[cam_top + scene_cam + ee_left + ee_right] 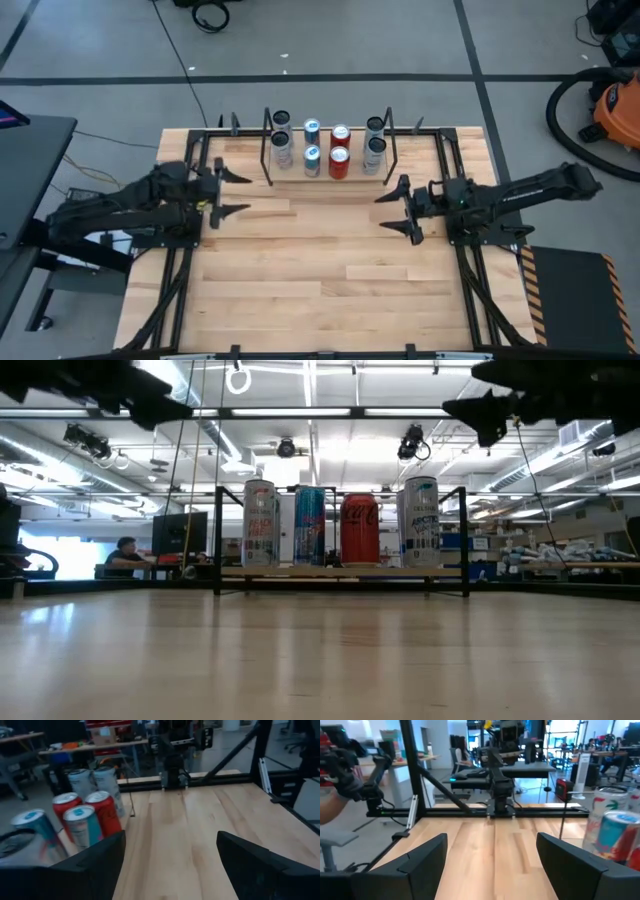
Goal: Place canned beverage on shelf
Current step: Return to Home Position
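Note:
The shelf (340, 572), a small wooden board between black rod frames, stands at the middle of the table's far edge. Several canned beverages stand upright on it, on their bases: white (281, 140), blue (312, 156), red (339, 160) and white (374, 148), with more behind them. My left gripper (248, 193) hovers left of the shelf, open and empty, pointing toward the table's right. My right gripper (383, 213) hovers right of the shelf, open and empty, pointing left. The left wrist view shows the cans (102, 810) beside its fingers; the right wrist view shows them (615, 830) too.
Bare wooden tabletop (320, 270) lies between the two grippers and toward the near edge. Black frame rails (455, 160) run along the table's sides and far edge. An orange vacuum (610, 110) stands on the floor beyond the right side. A person (127, 552) sits far behind.

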